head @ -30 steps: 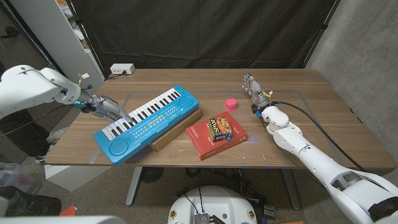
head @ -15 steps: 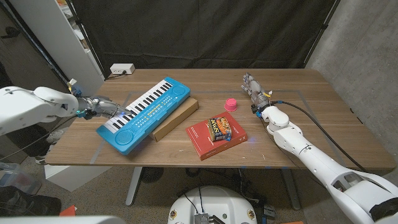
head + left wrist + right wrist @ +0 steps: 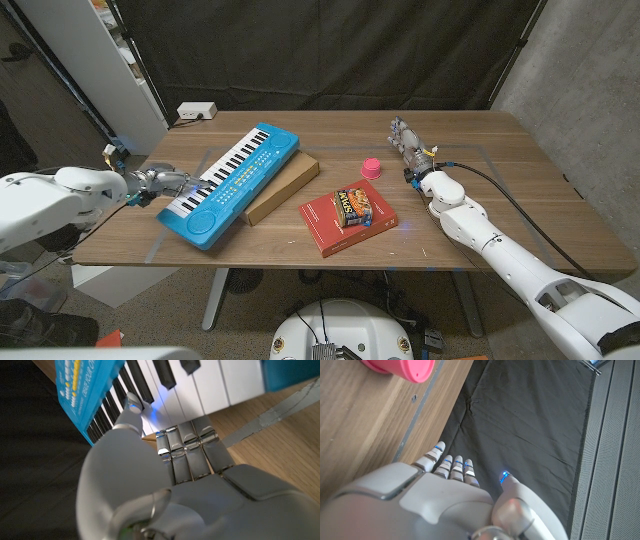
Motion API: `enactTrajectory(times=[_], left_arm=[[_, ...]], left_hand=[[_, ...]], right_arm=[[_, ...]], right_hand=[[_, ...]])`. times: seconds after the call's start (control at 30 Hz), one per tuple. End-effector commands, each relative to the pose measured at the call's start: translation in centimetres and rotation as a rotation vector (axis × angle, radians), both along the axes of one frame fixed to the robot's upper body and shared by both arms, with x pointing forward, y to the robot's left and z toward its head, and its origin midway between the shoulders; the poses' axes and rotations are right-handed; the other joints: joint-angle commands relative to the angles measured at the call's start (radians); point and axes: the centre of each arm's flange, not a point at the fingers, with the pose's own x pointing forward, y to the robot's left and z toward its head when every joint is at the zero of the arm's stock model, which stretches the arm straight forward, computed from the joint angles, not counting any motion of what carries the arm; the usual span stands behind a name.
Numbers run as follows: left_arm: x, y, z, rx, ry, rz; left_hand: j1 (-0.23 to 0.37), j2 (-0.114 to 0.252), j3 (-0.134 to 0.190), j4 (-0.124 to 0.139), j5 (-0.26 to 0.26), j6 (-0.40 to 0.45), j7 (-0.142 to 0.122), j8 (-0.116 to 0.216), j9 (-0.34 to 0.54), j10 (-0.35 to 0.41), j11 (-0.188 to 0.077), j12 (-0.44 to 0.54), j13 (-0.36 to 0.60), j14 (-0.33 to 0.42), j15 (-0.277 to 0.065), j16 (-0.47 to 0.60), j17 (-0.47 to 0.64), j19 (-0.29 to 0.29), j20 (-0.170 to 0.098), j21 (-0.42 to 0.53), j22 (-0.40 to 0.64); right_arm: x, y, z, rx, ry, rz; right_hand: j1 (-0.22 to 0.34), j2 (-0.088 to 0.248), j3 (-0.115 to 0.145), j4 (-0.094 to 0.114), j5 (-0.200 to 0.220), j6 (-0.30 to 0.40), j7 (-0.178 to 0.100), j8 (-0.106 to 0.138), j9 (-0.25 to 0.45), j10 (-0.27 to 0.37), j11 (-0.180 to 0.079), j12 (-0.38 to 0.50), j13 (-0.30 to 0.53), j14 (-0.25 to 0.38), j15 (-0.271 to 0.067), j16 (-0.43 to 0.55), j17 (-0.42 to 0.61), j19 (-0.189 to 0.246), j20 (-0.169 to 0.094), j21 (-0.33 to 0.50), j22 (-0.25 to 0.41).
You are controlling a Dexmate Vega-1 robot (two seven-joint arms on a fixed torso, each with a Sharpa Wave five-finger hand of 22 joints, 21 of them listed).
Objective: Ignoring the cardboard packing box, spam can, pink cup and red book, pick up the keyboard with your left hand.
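The left hand (image 3: 160, 182) grips the blue toy keyboard (image 3: 232, 180) at its key edge. The keyboard leans on a flat cardboard box (image 3: 284, 188).

White power strip (image 3: 197, 111) near table's (image 3: 500, 190) far edge.

The keyboard (image 3: 232, 183) is a bright blue toy with black and white keys and a round speaker at its near end; it lies slantwise, its far end over a cardboard box, gripped at its left edge
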Motion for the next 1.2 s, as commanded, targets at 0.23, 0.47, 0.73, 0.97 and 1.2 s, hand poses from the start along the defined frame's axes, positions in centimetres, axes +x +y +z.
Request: enactTrajectory(times=[0.23, 0.47, 0.73, 0.97, 1.2], left_arm=[[-0.7, -0.6, 0.0, -0.117, -0.169, -0.034], [-0.7, -1.0, 0.2, -0.135, -0.217, -0.045], [-0.7, -1.6, 0.6, -0.171, -0.288, -0.067], [-0.7, -2.2, 0.5, -0.253, -0.432, -0.096], [-0.7, -2.7, 0.1, -0.297, -0.513, -0.105]], left_hand=[[0.119, 0.105, 0.01, 0.002, 0.006, 0.1, -0.062, 0.047, -0.002, 0.145, -0.133, 0.005, 0.009, 0.192, -0.19, 0.0, 0.001, 0.051, -0.056, 0.019, 0.004], [0.118, 0.103, 0.01, 0.003, 0.006, 0.102, -0.059, 0.045, -0.004, 0.15, -0.133, 0.005, 0.014, 0.196, -0.189, -0.001, 0.002, 0.049, -0.059, 0.028, 0.005], [0.118, 0.101, 0.011, 0.004, 0.007, 0.105, -0.059, 0.043, -0.006, 0.151, -0.131, 0.004, 0.018, 0.199, -0.189, -0.003, 0.002, 0.047, -0.06, 0.037, 0.005], [0.117, 0.1, 0.012, 0.005, 0.007, 0.107, -0.058, 0.041, -0.009, 0.154, -0.133, 0.003, 0.022, 0.202, -0.189, -0.004, 0.003, 0.043, -0.06, 0.045, 0.004], [0.116, 0.1, 0.012, 0.006, 0.007, 0.11, -0.06, 0.04, -0.01, 0.154, -0.135, 0.001, 0.026, 0.203, -0.19, -0.005, 0.004, 0.039, -0.061, 0.052, 0.004]], right_arm=[[-0.4, -0.2, 0.1, 0.0, -0.014, -0.007], [-0.7, -0.4, 0.0, 0.005, -0.017, -0.01], [-0.9, -0.5, 0.0, 0.001, -0.029, -0.015], [-1.1, -0.5, 0.3, -0.003, -0.041, -0.014], [-1.4, -0.7, 0.4, -0.006, -0.049, -0.015]], right_hand=[[0.01, 0.035, -0.001, -0.005, 0.005, 0.0, 0.008, 0.002, 0.002, 0.005, 0.001, -0.004, 0.003, 0.002, -0.003, -0.001, 0.002, 0.005, -0.032, 0.0, 0.003], [0.011, 0.035, 0.0, -0.005, 0.005, 0.0, 0.009, 0.002, 0.002, 0.004, 0.001, -0.005, 0.003, 0.003, -0.003, -0.001, 0.002, 0.004, -0.033, 0.0, 0.003], [0.011, 0.035, 0.0, -0.005, 0.005, 0.0, 0.009, 0.002, 0.002, 0.005, 0.003, -0.005, 0.003, 0.003, -0.003, -0.001, 0.002, 0.004, -0.034, 0.0, 0.003], [0.011, 0.035, 0.0, -0.005, 0.005, 0.0, 0.009, 0.002, 0.002, 0.006, 0.003, -0.004, 0.003, 0.003, -0.003, -0.002, 0.002, 0.003, -0.034, 0.0, 0.003], [0.012, 0.036, 0.0, -0.005, 0.005, 0.001, 0.009, 0.002, 0.002, 0.006, 0.001, -0.005, 0.003, 0.004, -0.003, -0.002, 0.002, 0.004, -0.034, 0.0, 0.003]])
